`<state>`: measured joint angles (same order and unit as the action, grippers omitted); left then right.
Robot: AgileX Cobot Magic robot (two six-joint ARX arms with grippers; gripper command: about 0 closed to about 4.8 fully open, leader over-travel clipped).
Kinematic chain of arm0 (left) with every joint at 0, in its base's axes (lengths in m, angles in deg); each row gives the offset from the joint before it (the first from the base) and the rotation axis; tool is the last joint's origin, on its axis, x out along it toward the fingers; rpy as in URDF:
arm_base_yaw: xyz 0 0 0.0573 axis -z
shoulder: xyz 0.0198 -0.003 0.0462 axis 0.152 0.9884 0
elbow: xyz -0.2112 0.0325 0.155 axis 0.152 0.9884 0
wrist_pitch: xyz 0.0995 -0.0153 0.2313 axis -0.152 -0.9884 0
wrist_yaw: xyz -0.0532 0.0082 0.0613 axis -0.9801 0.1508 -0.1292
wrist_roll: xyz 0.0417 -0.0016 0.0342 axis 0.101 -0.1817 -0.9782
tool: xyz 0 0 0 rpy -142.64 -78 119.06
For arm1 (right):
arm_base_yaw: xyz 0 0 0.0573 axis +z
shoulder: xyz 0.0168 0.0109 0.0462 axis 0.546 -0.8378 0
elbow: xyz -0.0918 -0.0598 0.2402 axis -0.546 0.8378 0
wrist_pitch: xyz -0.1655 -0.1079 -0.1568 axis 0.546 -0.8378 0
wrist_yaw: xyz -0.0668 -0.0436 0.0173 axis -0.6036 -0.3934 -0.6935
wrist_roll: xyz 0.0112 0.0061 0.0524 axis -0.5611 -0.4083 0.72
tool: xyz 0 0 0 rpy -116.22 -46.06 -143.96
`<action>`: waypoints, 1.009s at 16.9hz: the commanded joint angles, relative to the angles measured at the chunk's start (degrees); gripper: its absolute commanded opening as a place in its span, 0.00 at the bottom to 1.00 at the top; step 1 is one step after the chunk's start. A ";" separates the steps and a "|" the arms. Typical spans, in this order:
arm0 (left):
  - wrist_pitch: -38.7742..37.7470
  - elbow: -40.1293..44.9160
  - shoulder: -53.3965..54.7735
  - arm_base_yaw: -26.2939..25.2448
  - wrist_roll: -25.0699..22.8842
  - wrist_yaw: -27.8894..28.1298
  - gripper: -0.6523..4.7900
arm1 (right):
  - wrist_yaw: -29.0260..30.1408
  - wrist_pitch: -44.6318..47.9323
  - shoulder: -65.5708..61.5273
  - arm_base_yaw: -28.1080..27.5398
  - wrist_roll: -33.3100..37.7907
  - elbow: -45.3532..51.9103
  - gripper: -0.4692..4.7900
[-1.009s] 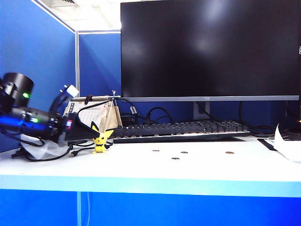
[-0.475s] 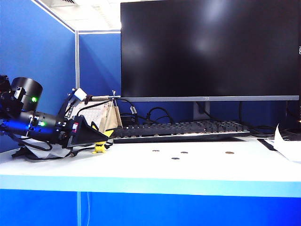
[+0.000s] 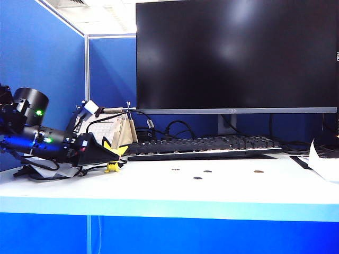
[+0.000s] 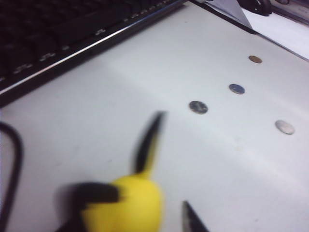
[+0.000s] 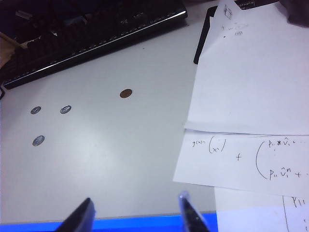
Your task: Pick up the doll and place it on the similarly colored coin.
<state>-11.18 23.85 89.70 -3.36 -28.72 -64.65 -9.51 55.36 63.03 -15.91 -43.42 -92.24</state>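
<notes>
Since a second ago my left gripper [image 3: 110, 154] has advanced around the small yellow plastic doll [image 3: 112, 166], jaws narrowing for pickup; right gripper [image 5: 136, 212] hangs spread, far right.

Other coins [image 3: 159, 188] lay between doll [image 3: 112, 166] and coin [image 3: 258, 171]; keyboard [image 3: 204, 145] blocked behind, papers [image 5: 251, 96] right.

The doll [image 3: 113, 165] stands upright at the left end of the white desk, just in front of the keyboard's left end: tiny, yellow, black-tipped pointed ears. Its lower body and ears peek out in the exterior view. In the left wrist view it [image 4: 126, 203] looms close and blurred, one ear slanting up. The coin [image 3: 258, 171], small, flat, brassy, lies well apart to the right; it is the farthest of four coins from the doll [image 5: 126, 93] [image 4: 255, 59].
</notes>
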 commanded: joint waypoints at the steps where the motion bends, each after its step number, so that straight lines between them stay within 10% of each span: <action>1: 0.20 -0.46 -0.09 1.31 -1.18 1.33 0.57 | -0.15 -0.63 -0.07 0.09 0.00 0.09 0.53; 17: 0.46 -0.83 -0.22 1.49 -1.11 3.23 0.13 | -0.15 -0.63 -0.04 0.09 0.00 0.09 0.53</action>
<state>-11.26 23.18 89.72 -1.98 -29.83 -60.85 -9.51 55.36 63.03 -15.91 -43.42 -92.24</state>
